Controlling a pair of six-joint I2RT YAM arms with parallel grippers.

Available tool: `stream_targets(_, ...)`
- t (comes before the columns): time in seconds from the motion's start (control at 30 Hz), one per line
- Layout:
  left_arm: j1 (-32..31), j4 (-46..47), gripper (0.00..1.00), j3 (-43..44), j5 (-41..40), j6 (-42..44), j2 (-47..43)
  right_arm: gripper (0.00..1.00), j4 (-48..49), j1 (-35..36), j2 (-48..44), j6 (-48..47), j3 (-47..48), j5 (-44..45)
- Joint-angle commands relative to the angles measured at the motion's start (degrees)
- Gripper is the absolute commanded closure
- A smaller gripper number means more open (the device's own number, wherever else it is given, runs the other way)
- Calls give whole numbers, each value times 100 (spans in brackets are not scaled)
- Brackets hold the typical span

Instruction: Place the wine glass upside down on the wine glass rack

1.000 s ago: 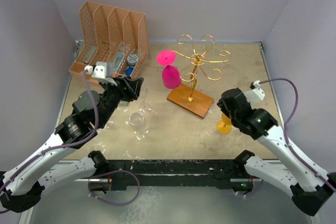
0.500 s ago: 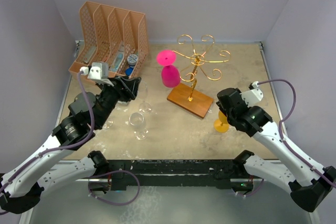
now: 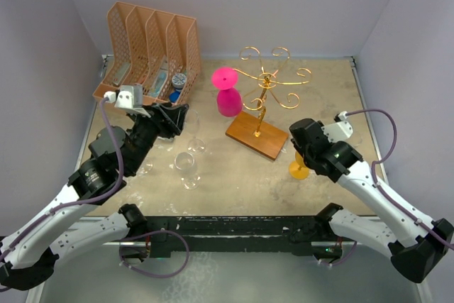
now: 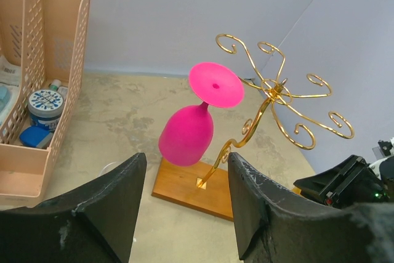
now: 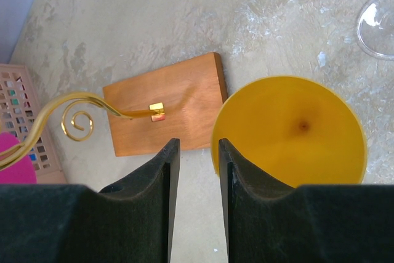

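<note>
The wine glass rack [image 3: 266,94], gold wire on a brown wooden base [image 3: 257,136], stands mid-table. It also shows in the left wrist view [image 4: 277,93]. A pink wine glass [image 3: 228,97] hangs upside down on its left arm [image 4: 188,130]. A yellow wine glass [image 3: 299,169] stands on the table at the base's right end. My right gripper [image 5: 199,152] points down just left of the yellow glass [image 5: 289,130], jaws slightly apart with the glass's rim between them. My left gripper [image 4: 186,161] is half open and empty, left of the rack and facing it.
An orange file organizer [image 3: 149,47] with small items stands at the back left. Two clear glasses [image 3: 186,164] sit on the table under my left arm. Another clear glass rim [image 5: 378,23] lies right of the yellow glass.
My right arm has shifted left and nearer, and the yellow glass sits slightly further left. My left arm has drawn back a little to the left.
</note>
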Motion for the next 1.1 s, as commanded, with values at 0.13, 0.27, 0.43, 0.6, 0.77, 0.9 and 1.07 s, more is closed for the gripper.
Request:
stream_targets(0.13, -9, 180, 47, 292, 31, 4, -24, 68, 8, -12, 213, 462, -262, 70)
stream_targets(0.27, -7, 209, 47, 351, 64, -17, -18, 88, 91, -12, 231, 470, -281, 20)
stream_targets(0.43, -13, 274, 47, 453, 176, -64, 35, 100, 94, -12, 161, 264, -115, 47)
stream_targets(0.6, -8, 410, 47, 564, 376, -129, 136, 100, -32, -12, -78, -78, 314, 315)
stream_targets(0.77, -10, 601, 47, 669, 568, -232, 240, 100, -41, -12, -232, -382, 801, 464)
stream_targets(0.9, -13, 704, 47, 763, 749, -320, 335, 100, -42, -12, -256, -805, 1130, 502)
stream_targets(1.07, -3, 793, 47, 778, 932, -447, 429, 100, 610, -12, -523, -2061, 1341, -197)
